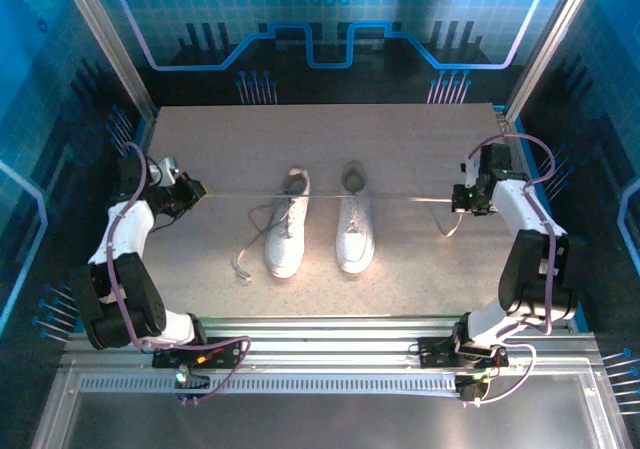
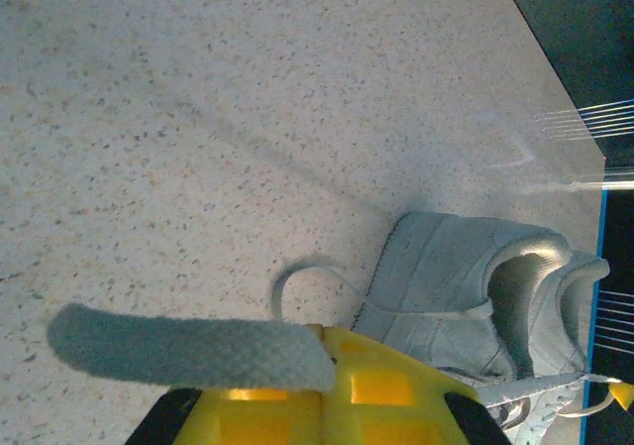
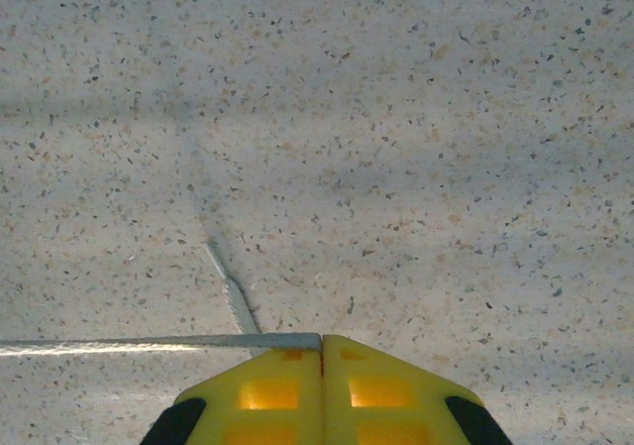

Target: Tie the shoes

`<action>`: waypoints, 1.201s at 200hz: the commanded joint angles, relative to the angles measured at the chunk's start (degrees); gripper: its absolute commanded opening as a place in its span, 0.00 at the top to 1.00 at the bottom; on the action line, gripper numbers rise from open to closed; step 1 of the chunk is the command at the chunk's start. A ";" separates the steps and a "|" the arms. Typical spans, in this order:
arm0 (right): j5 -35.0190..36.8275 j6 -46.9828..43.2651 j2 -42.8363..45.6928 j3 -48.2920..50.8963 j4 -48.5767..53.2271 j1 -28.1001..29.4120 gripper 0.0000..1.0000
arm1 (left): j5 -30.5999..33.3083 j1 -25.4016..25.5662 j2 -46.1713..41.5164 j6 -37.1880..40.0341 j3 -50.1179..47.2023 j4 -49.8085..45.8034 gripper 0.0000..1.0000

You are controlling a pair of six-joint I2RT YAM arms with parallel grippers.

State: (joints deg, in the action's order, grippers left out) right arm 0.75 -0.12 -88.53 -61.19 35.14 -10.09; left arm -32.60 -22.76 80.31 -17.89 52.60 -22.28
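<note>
The shoes [image 1: 286, 237] stand side by side in the middle of the table [image 1: 420, 139], toes toward the arms. One lace [image 1: 410, 199] runs straight across their far ends, drawn tight; I can't tell which shoe it belongs to. Each end is pinched. The left gripper [image 1: 195, 191] is well out to one side and the right gripper [image 1: 458, 200] to the other, both with fingers closed on it. I'd guess they are spread apart like this to cinch it down. A slack strand [image 1: 241, 261] lies loose beside the left-hand shoe.
</note>
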 commanded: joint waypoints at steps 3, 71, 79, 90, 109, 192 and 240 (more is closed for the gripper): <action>2.55 -0.58 0.03 -1.83 -0.54 -1.86 1.00 | 0.48 -4.70 -0.01 1.68 -1.70 -2.64 1.00; -3.15 2.32 3.96 2.66 -3.30 7.84 1.00 | 3.86 7.31 -10.48 -5.60 -10.75 0.92 1.00; -3.05 2.64 4.68 3.09 -3.32 9.00 1.00 | 5.55 11.34 -12.43 -7.49 -11.89 1.69 1.00; -3.00 3.01 5.71 3.74 -3.26 10.50 1.00 | 8.57 17.28 -15.67 -9.06 -13.22 1.90 1.00; -3.35 3.41 7.24 5.12 -2.65 12.98 1.00 | 13.63 25.80 -21.49 -11.87 -15.64 0.71 1.00; -4.49 5.27 12.06 9.78 -1.92 19.43 0.67 | 34.16 55.68 -30.42 -4.03 -14.01 -13.58 0.61; -5.30 4.96 17.67 8.88 -1.35 19.58 0.51 | 33.83 55.72 -27.07 22.38 -3.91 -7.68 0.41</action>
State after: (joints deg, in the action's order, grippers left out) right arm -3.51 4.69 -74.13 -51.70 32.99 8.95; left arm 0.05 32.64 50.28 -12.93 44.01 -34.48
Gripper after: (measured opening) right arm 0.486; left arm 0.588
